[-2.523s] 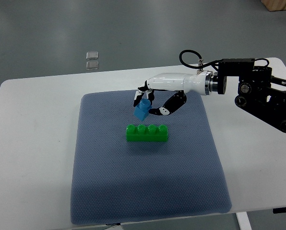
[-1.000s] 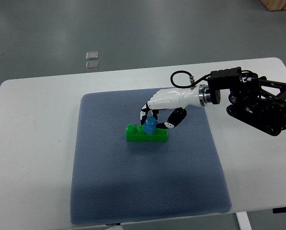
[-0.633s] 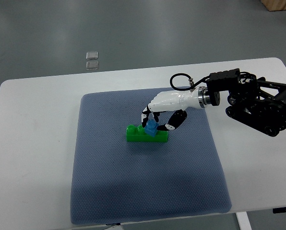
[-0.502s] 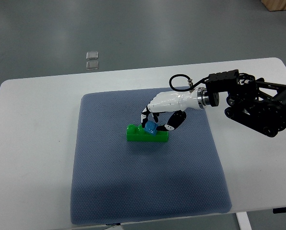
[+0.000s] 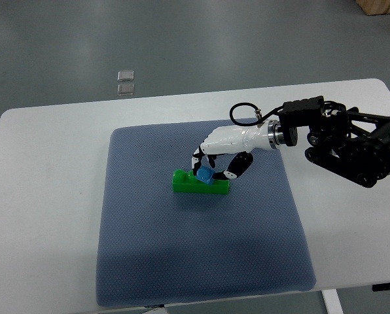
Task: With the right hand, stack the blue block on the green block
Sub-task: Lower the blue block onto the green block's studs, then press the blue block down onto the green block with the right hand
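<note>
- I am seeing my right hand [image 5: 216, 159] reaching in from the right edge, fingers curled down around the blue block [image 5: 205, 174].
- The hand is gripping that block between fingertips and thumb, right under the palm.
- The blue block is sitting on top of the green block [image 5: 199, 184], touching its studs, slightly tilted.
- The green block is lying just below the hand on the grey mat [image 5: 195, 261], which is covering the white worktop [image 5: 44, 196].

Blue-grey textured mat [image 5: 195, 255] on a white table [image 5: 44, 196]; two small clear squares [image 5: 125, 82] on the grey floor [image 5: 201, 39].
</note>
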`<state>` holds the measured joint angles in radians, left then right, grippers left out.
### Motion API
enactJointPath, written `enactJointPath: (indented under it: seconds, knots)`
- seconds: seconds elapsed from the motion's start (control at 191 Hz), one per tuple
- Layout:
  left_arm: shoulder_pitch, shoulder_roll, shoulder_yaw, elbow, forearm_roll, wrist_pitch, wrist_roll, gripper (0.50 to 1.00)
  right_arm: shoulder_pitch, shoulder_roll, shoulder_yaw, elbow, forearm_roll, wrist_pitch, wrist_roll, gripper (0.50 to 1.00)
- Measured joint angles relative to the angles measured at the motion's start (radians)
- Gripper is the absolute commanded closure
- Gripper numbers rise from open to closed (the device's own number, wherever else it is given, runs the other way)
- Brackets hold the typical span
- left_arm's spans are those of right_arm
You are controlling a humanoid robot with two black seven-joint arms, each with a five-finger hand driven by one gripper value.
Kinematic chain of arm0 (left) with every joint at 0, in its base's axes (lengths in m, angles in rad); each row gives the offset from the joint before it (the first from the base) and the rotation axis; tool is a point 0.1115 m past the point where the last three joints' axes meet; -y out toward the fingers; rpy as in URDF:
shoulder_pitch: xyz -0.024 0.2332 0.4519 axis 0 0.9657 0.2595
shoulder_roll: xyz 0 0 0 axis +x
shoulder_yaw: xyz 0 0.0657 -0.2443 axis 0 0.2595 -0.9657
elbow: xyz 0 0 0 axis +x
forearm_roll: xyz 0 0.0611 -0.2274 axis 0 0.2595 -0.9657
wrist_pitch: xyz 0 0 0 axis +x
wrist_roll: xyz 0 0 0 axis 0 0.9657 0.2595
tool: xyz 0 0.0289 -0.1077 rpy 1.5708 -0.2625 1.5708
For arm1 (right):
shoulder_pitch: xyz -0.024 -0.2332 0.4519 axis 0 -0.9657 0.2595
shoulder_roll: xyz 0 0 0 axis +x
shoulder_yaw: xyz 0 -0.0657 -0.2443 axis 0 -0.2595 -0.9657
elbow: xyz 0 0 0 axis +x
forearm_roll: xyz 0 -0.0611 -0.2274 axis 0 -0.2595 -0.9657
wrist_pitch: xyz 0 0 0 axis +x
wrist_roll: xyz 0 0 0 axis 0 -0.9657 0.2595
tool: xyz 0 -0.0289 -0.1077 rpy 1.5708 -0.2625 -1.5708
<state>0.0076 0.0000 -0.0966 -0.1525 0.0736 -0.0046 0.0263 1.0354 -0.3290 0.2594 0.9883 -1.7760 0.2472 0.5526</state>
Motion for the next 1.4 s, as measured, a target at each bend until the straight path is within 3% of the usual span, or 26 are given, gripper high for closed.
enactJointPath:
  seconds: [0.67, 1.403]
  knots:
    - [0.0, 0.0, 0.0, 0.0, 0.0, 0.0, 0.0, 0.5, 0.004, -0.004, 0.023, -0.03, 0.135, 0.102, -0.004, 1.0]
    - [0.0, 0.0, 0.0, 0.0, 0.0, 0.0, 0.0, 0.5, 0.001, 0.007, 0.02, -0.073, 0.167, 0.121, -0.003, 1.0]
